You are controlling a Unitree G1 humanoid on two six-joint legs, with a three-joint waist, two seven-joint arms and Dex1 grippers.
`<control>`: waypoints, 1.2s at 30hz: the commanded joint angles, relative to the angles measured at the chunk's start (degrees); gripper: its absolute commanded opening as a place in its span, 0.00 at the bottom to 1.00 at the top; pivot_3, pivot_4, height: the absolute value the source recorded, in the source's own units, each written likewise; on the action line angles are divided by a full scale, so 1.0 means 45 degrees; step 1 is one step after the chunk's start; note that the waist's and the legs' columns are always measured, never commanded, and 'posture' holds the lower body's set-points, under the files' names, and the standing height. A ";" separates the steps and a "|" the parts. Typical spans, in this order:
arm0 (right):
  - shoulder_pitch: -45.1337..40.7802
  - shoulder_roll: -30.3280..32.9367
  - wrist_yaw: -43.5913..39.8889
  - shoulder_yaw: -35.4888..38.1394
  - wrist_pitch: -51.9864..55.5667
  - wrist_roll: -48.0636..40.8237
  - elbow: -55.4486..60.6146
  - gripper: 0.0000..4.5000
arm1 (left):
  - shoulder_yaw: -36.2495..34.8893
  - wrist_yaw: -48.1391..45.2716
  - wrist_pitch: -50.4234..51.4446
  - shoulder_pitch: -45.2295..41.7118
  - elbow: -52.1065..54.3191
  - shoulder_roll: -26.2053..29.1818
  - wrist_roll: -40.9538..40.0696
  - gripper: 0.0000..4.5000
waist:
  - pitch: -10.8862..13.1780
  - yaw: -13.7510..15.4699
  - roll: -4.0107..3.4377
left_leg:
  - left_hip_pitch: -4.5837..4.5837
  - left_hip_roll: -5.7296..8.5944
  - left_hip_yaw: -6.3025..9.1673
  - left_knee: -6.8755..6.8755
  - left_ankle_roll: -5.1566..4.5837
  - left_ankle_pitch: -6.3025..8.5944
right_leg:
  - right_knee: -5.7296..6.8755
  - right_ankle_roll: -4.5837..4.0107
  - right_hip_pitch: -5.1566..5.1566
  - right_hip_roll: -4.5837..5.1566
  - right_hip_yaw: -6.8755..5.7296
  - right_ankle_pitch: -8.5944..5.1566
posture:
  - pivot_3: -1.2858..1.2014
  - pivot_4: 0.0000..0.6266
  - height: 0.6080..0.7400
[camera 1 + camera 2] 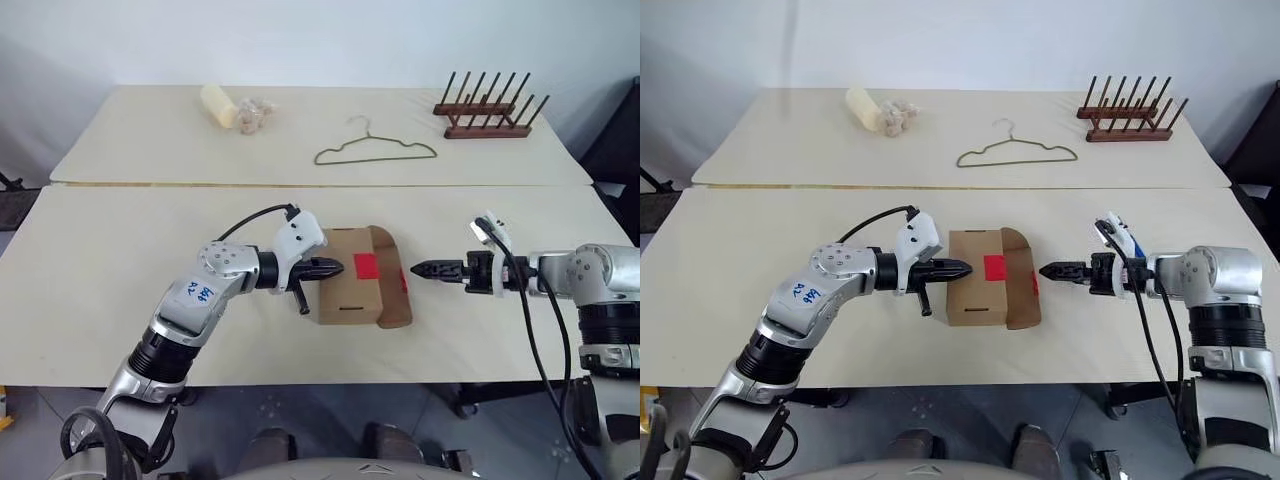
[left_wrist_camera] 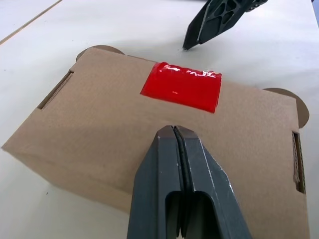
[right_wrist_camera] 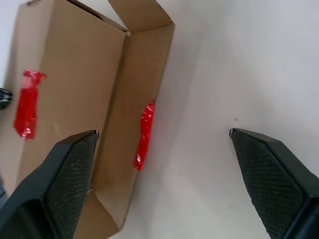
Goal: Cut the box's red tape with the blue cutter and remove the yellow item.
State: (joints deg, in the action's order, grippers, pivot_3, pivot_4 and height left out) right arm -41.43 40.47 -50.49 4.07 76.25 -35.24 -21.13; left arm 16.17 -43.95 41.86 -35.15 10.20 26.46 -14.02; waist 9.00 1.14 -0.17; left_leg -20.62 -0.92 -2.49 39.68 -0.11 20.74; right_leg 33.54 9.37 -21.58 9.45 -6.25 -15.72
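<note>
With the red tape [image 3: 144,133] already parted, one half on the box [image 1: 345,290] top and the other on the opened flap [image 3: 133,149], the step in hand appears to be reaching inside for the yellow item, which cannot be seen from any camera. The box lies near the middle of the front bench [image 1: 100,280], its flap swung out toward the robot's right.

The left end effector [image 1: 335,268] is fully closed on nothing and rests its tip on the box top, beside the tape patch. Keep this pressure steady so the carton does not slide.

The right end effector [image 1: 422,269] stands wide open and empty, just beside the flap, pointing toward the opening. Judged from this pose, it should:

1. Enter along the flap line, not across it, so as not to fold the flap shut.
2. Advance slowly until the fingers straddle the contents.
3. Close only once the contents are seen between the fingers.

The blue cutter cannot be located.
</note>
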 commanded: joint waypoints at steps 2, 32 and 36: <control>-0.0025 -0.0637 -0.0855 -0.1284 -0.0427 0.0360 -0.0920 0.83 | 0.0514 -0.0099 0.0503 0.0401 -0.0348 0.0124 0.0213 0.00 | -0.0004 -0.0055 0.0006 | 0.0006 -0.0001 -0.0001 -0.0003 0.0002 0.0000 | 0.0003 0.0000 0.0001 0.0000 0.0001 0.0000 | 0.52 0.24 1.00; -0.2008 -0.3126 -0.5321 -0.5853 -0.3370 0.3993 -0.5655 0.25 | 0.0425 0.0003 0.1099 0.0596 0.0283 0.0416 0.0156 0.00 | -0.0131 -0.0489 0.0086 | 0.0097 -0.0012 -0.0015 -0.0099 0.0048 -0.0011 | 0.0002 -0.0014 0.0033 -0.0012 0.0010 -0.0009 | 0.52 0.24 1.00; -0.2340 -0.3664 -0.5484 -0.5355 -0.3429 0.4178 -0.6469 0.01 | 0.0406 0.0067 0.1237 0.0741 0.0519 0.0459 0.0125 0.00 | -0.0223 -0.0650 0.0204 | 0.0112 -0.0028 -0.0006 -0.0114 0.0065 -0.0007 | 0.0000 -0.0024 0.0046 -0.0028 0.0007 -0.0014 | 0.52 0.24 1.00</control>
State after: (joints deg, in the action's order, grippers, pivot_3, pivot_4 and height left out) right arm -55.45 26.89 -75.58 -17.29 60.42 -18.26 -45.97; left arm 15.59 -43.63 45.56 -33.55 12.98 28.23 -14.04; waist 8.00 -1.79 0.75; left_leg -20.10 -1.08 -2.49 39.16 0.21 20.72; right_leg 33.53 9.25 -21.35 9.30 -6.22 -15.79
